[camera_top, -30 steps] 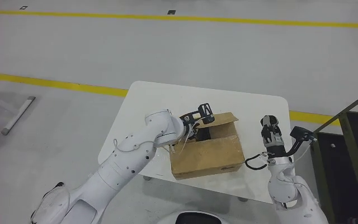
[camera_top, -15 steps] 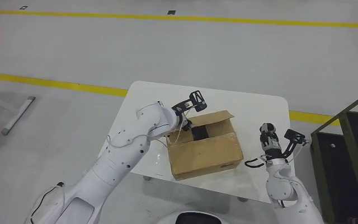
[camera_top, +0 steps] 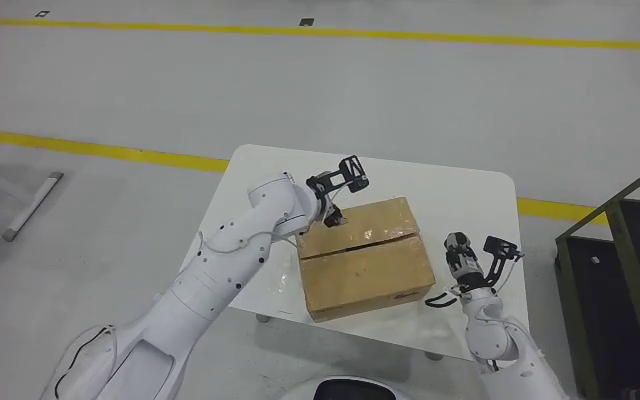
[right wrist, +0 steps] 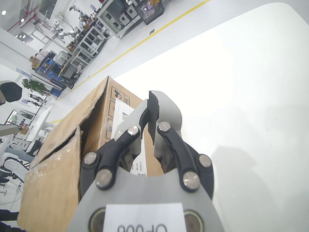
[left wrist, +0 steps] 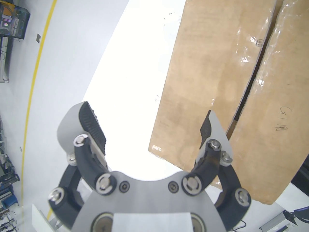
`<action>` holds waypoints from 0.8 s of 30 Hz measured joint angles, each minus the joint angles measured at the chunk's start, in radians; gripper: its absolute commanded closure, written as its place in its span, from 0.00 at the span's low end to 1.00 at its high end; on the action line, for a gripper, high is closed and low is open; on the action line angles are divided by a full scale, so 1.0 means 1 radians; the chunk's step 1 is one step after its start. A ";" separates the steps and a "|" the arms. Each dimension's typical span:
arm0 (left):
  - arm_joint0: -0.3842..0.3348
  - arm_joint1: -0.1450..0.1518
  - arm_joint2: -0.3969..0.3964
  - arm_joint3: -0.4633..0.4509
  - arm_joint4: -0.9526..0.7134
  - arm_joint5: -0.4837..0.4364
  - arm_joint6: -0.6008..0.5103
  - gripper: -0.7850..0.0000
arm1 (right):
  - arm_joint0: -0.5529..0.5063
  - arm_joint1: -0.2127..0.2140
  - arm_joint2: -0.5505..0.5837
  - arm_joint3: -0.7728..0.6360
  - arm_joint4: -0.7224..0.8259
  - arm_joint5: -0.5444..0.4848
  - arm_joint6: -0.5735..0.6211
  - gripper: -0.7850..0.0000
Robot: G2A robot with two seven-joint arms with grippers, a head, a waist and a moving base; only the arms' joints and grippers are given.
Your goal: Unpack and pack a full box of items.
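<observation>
A brown cardboard box stands in the middle of the white table, its two top flaps folded down and meeting at a narrow seam. My left gripper hovers open over the box's far left corner; in the left wrist view its fingers straddle the edge of the far flap with nothing held. My right gripper sits low by the box's right side, fingers shut and empty. The box shows a labelled side wall in the right wrist view.
White tabletop runs around the box, widest to the left and to the right. A dark metal rack stands off the table's right edge. Yellow lines cross the grey floor.
The far flap, raised a second ago, now lies flat and the box is closed. My left gripper came up out of the box toward its far left corner. The right gripper dropped closer to the box's side.
</observation>
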 measured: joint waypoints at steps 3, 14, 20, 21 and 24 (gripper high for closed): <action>0.007 -0.004 0.003 -0.006 -0.020 -0.011 -0.003 0.00 | 0.002 -0.002 -0.003 0.001 0.000 -0.001 0.001 1.00; 0.053 -0.020 0.028 -0.048 -0.168 -0.063 -0.052 0.00 | 0.002 -0.005 -0.009 -0.002 -0.019 0.000 0.015 1.00; 0.052 -0.027 0.047 -0.032 -0.158 -0.068 -0.060 0.00 | -0.009 -0.006 -0.023 -0.001 -0.037 -0.019 0.060 1.00; 0.052 -0.028 0.049 -0.027 -0.155 -0.069 -0.060 0.00 | -0.011 -0.006 -0.025 -0.003 -0.040 -0.025 0.068 1.00; 0.052 -0.029 0.049 -0.014 -0.151 -0.071 -0.059 0.00 | -0.023 -0.005 -0.032 -0.011 -0.049 -0.044 0.090 1.00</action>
